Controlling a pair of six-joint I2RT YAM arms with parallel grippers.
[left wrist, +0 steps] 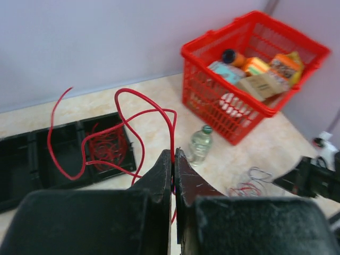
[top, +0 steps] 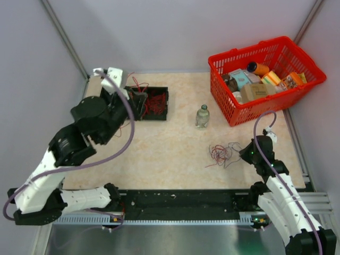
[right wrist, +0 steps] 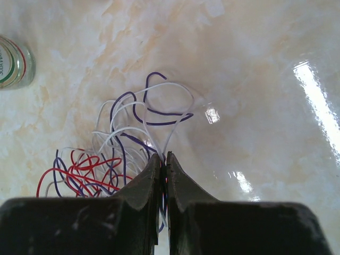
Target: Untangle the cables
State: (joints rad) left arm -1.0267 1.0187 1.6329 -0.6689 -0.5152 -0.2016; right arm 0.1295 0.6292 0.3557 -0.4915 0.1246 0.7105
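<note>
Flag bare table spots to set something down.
Widest bare patch: table front-centre, between left arm and tangle, nearer than the bottle. Also the strip between tray and bottle. Crowded: right side, where basket, tangle and right gripper sit close.

1. We log a red plastic basket (top: pixel 234 103), far right, holding boxed groceries (top: pixel 256 91).
2. We log a small clear bottle (top: pixel 202 116), green-capped, upright near it.
3. We log a black compartmented tray (top: pixel 166 103), far left.
</note>
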